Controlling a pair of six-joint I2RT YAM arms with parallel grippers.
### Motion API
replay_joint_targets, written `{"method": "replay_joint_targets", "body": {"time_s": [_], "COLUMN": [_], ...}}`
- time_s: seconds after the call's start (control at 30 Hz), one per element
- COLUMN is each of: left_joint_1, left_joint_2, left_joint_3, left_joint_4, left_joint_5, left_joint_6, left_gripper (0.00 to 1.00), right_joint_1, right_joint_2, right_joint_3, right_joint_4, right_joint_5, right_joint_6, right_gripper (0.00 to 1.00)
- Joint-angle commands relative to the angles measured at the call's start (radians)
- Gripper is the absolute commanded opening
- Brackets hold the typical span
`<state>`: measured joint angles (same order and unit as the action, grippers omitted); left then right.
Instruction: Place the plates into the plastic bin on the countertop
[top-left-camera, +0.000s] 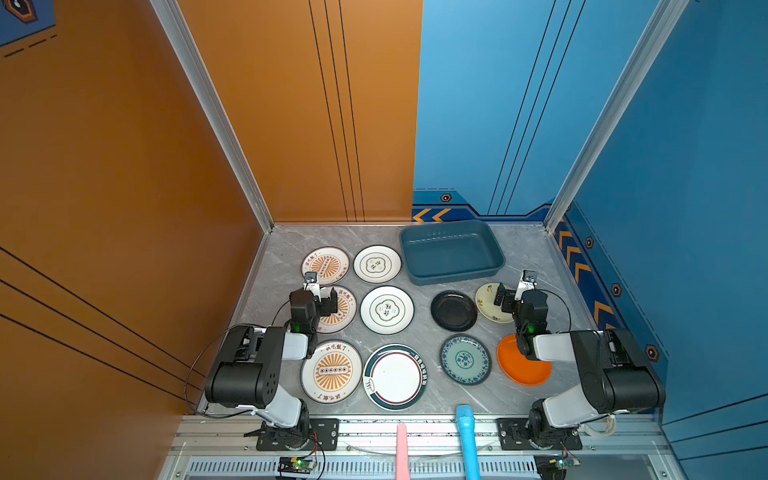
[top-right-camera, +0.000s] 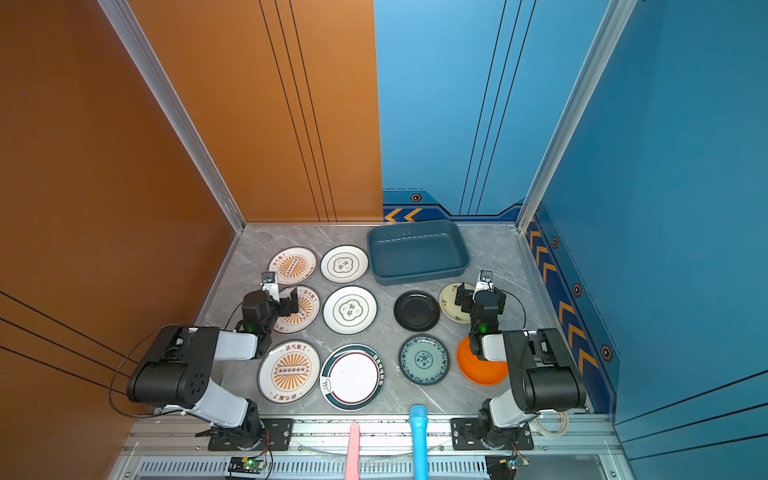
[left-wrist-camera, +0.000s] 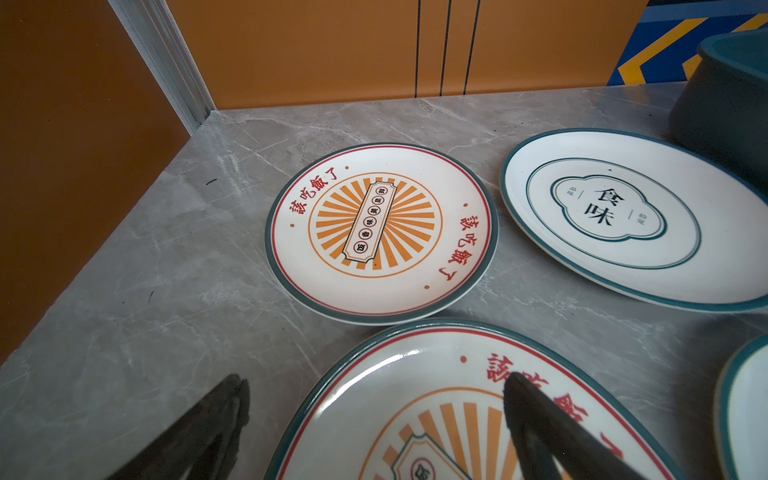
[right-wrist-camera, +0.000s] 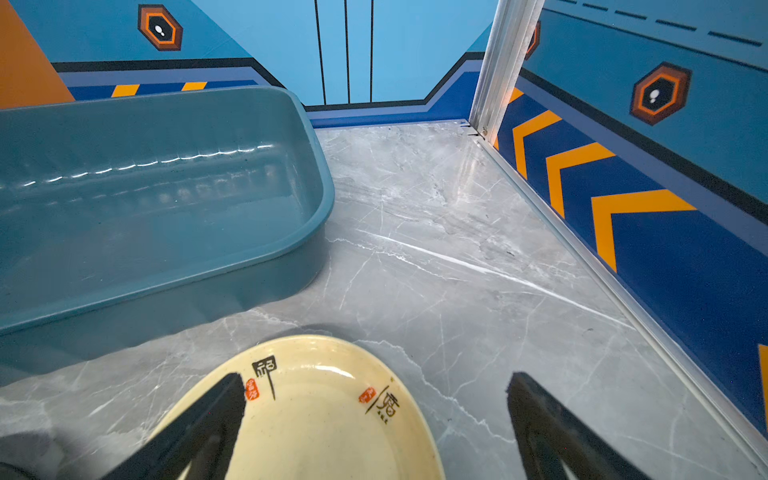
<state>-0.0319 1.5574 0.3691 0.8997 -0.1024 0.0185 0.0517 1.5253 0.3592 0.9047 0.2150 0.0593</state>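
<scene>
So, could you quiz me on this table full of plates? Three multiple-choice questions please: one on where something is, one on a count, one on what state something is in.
1. Where does the plastic bin stand?
A. at the front edge, nearest the camera
B. at the back of the countertop, beyond the black plate
C. stacked on a plate

2. How many plates carry an orange sunburst?
A. one
B. six
C. three

3. The right gripper is:
A. open, over the cream plate
B. shut on a plate
C. reaching into the bin

Answers:
1 B: in both top views the bin sits farthest back, with the black plate in front of it.
2 C: the sunburst plates lie in a column on the left, at the back, in the middle and at the front.
3 A: the right wrist view shows its jaws wide apart, with the cream plate below them.
</scene>
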Motion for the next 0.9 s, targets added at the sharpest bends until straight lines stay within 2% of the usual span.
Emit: {"method": "replay_joint_targets", "body": {"time_s": [0.0, 0.27, 0.43, 0.53, 0.57, 0.63, 0.73, 0.8, 0.87], "left_joint_1": [0.006, 0.010, -0.011, -0.070, -0.094, -0.108, -0.111, -0.109, -0.111], "left_joint_2": [0.000, 0.001, -0.047, -0.172, -0.228, -0.341, -0.502, -0.583, -0.632], "left_joint_3": [0.014, 0.017, 0.018, 0.054, 0.070, 0.102, 0.172, 0.224, 0.262], "left_joint_4": [0.002, 0.003, -0.030, -0.189, -0.250, -0.364, -0.579, -0.728, -0.833], "left_joint_5": [0.022, 0.022, -0.140, -0.254, -0.290, -0.275, -0.261, -0.253, -0.219], "left_joint_6": [0.004, 0.000, -0.028, 0.007, 0.014, -0.020, -0.127, -0.222, -0.289], "left_gripper": [0.98, 0.98, 0.98, 0.98, 0.98, 0.98, 0.98, 0.98, 0.98], "right_joint_1": [-0.003, -0.003, 0.004, 0.043, 0.073, 0.098, 0.083, 0.073, 0.069], "right_joint_2": [0.006, 0.006, 0.005, -0.071, -0.127, -0.235, -0.356, -0.399, -0.410], "right_joint_3": [0.012, 0.012, 0.014, 0.016, 0.040, 0.119, 0.231, 0.301, 0.347], "right_joint_4": [-0.020, -0.020, -0.016, -0.067, -0.151, -0.389, -0.643, -0.783, -0.876], "right_joint_5": [0.031, 0.031, 0.047, 0.154, 0.224, 0.251, 0.177, 0.109, 0.089], "right_joint_6": [0.011, 0.010, 0.007, -0.007, -0.016, 0.010, 0.132, 0.197, 0.278], "right_gripper": [1.00, 1.00, 1.00, 1.00, 1.00, 1.00, 1.00, 1.00, 1.00]}}
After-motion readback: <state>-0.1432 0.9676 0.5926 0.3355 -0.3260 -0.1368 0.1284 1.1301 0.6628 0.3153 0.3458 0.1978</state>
